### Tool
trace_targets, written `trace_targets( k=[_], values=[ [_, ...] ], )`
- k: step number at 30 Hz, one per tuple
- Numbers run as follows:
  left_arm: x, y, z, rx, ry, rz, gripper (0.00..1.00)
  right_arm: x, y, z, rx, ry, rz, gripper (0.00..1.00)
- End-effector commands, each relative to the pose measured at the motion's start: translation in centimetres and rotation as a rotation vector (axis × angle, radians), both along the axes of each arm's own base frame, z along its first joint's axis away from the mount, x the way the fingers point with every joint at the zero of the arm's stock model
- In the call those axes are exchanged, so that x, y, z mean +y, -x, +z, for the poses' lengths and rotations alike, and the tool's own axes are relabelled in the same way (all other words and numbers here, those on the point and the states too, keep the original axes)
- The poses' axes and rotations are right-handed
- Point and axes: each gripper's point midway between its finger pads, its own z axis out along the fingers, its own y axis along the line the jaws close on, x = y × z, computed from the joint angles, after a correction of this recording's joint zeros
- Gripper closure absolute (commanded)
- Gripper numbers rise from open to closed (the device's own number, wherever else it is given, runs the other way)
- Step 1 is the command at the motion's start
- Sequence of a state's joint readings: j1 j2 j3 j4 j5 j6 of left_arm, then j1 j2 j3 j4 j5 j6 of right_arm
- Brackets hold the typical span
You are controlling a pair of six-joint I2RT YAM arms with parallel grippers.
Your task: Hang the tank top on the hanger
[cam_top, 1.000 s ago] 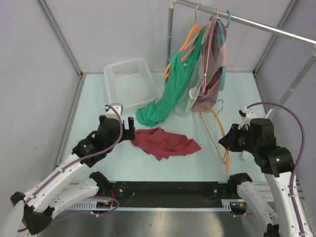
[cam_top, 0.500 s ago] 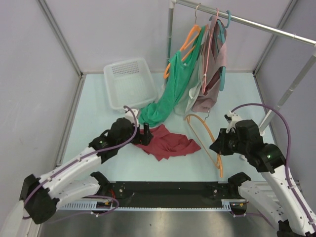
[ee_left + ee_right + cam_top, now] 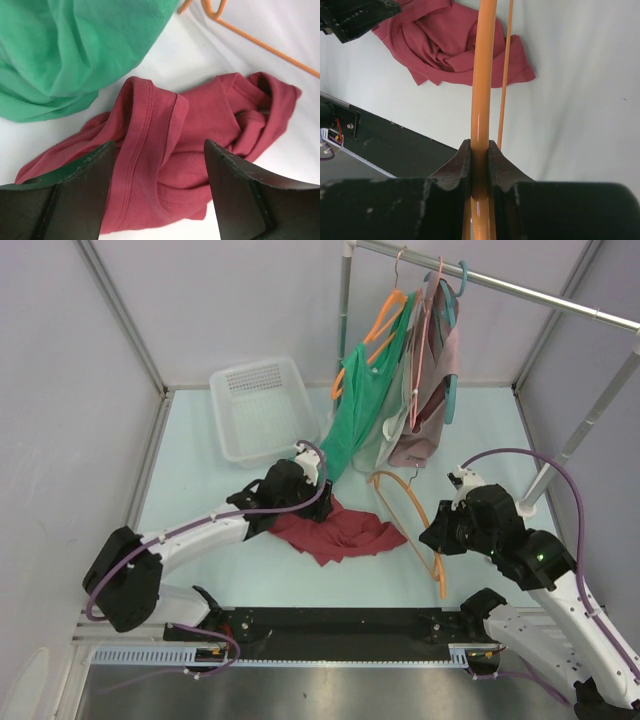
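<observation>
Above the tank top (image 3: 200, 115) hem, left end effector (image 3: 159, 145) gapes.

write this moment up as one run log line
left gripper: open over tank top | right gripper: shut on hanger | tank top: crumpled, off hanger

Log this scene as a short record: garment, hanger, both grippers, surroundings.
tank top: crumpled on the table, not on the hanger
hanger: bare, orange, beside the tank top's right edge
left gripper: open, fingers above the tank top
right gripper: shut on the hanger's bar
surroundings: green garment hanging from the rail; white basket behind
</observation>
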State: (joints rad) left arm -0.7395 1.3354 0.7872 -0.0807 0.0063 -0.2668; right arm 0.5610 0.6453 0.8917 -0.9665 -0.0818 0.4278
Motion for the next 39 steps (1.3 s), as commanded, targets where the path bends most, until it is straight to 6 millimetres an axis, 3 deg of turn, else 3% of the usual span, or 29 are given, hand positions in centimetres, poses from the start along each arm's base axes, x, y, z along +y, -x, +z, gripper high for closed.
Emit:
trace_targets(
  k=[1,11,12,15,16,21,25,31,39],
  values=[
    [-1.7,-1.2,0.6,-0.043,0.004,-0.046,0.25,0.1,-1.0,1.6,-0.069,-0.029,-0.030,1.00],
    [-2.6,-1.2,-2.7,0.003,-0.061,-0.068,0.34,0.0,-0.8,1.5,-0.067,-0.023,-0.030,1.00],
    [-2.6,-1.3,-3.0,0.006,-0.069,-0.065,0.38,0.0,-0.8,1.5,-0.068,-0.025,-0.032,1.00],
    [-2.2,-1.6,-3.4,0.005,-0.085,-0.033,0.66,-0.1,-0.6,1.9,-0.071,-0.031,-0.031,1.00],
    [-2.0,-1.8,-3.1,-0.001,-0.085,-0.019,0.80,-0.2,-0.5,2.1,-0.074,-0.032,-0.029,1.00],
    [-0.1,-2.4,-0.5,-0.063,-0.085,0.081,0.94,0.0,0.7,4.1,-0.096,-0.069,0.016,1.00],
    [1.8,-2.4,1.3,-0.091,-0.072,0.133,0.99,1.0,2.3,5.4,-0.101,-0.102,0.132,1.00],
    [4.7,-2.2,0.6,-0.074,-0.115,0.195,1.00,1.8,4.0,7.0,-0.119,-0.157,0.234,1.00],
    [6.1,-2.4,0.5,-0.072,-0.133,0.235,1.00,3.2,6.4,8.6,-0.126,-0.262,0.369,1.00]
  ],
)
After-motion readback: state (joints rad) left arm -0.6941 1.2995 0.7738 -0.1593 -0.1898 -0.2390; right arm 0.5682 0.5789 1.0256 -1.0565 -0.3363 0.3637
